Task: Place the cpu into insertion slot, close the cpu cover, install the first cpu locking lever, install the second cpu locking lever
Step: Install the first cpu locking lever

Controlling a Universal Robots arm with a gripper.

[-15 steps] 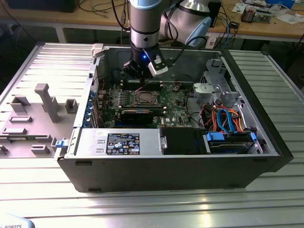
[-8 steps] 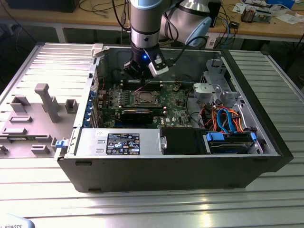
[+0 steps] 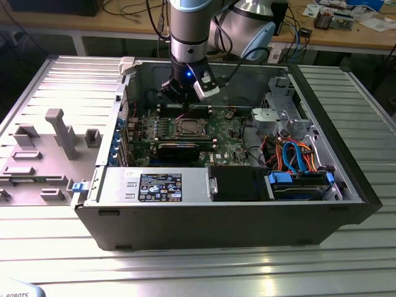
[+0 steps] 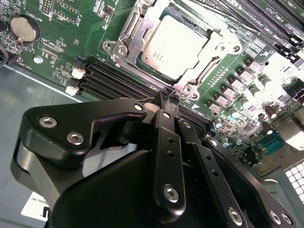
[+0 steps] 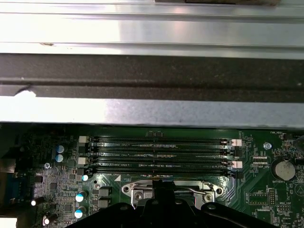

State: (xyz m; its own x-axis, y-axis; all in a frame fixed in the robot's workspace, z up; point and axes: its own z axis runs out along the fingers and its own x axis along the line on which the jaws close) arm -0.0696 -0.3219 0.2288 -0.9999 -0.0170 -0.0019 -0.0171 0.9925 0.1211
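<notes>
Silver cpu sits in the insertion slot under the cpu cover; the pincer hovers beside it, fingers closed together, empty.

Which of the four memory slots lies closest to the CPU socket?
The slot at the bank's socket-side edge, bordering the insertion slot; the other three lie beyond it toward the case wall.

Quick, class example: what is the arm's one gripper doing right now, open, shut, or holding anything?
Gripper: shut, fingertips together, holding nothing visible, poised beside the cpu cover, which lies closed over the cpu.
</notes>
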